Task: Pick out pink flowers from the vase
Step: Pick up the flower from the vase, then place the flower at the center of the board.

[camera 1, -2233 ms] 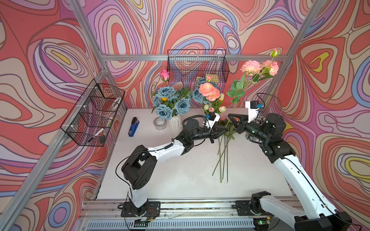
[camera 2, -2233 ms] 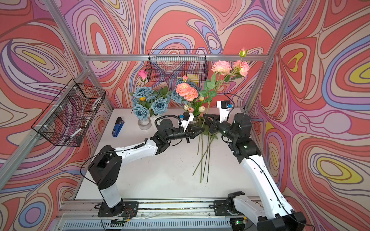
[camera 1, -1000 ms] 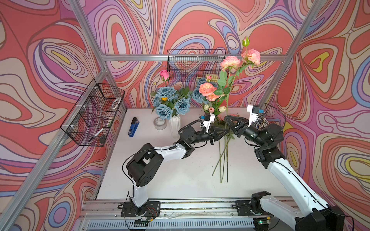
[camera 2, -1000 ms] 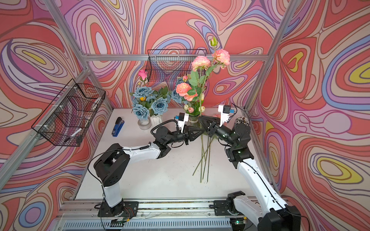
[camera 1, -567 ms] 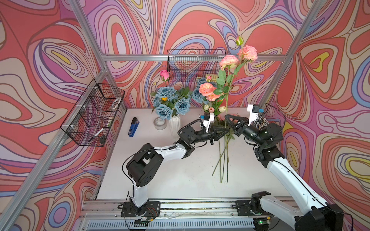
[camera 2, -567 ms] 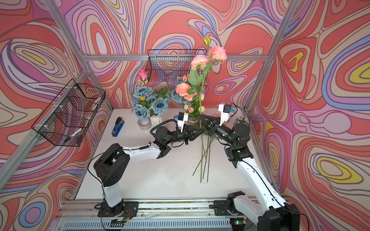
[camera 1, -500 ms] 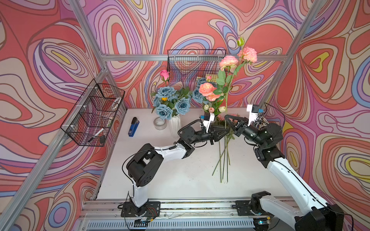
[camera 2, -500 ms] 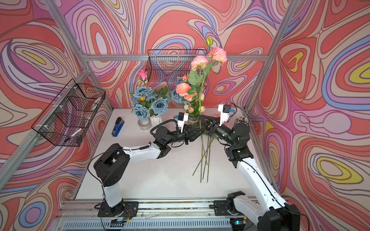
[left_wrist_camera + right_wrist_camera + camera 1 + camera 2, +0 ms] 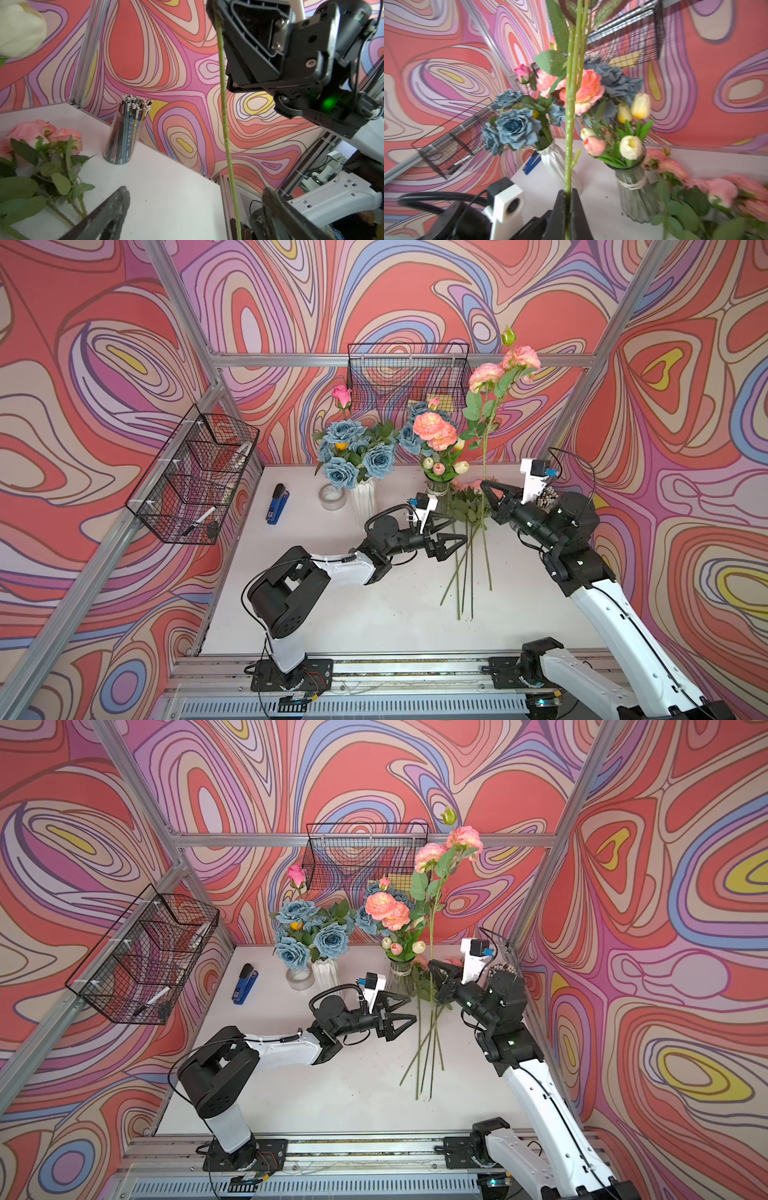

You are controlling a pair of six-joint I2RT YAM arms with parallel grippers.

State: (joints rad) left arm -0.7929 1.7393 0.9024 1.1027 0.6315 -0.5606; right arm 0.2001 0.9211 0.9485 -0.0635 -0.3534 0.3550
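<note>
Aloft, ruffled peach-pink flowers (image 9: 486, 375), long-stemmed

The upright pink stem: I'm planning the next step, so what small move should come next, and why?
Probably the right gripper should tilt the pink stem over and lower it onto the table beside the picked pink flowers. It is shut on the stem, which is clear of the glass vase, while the left gripper stands open and grips nothing.
</note>
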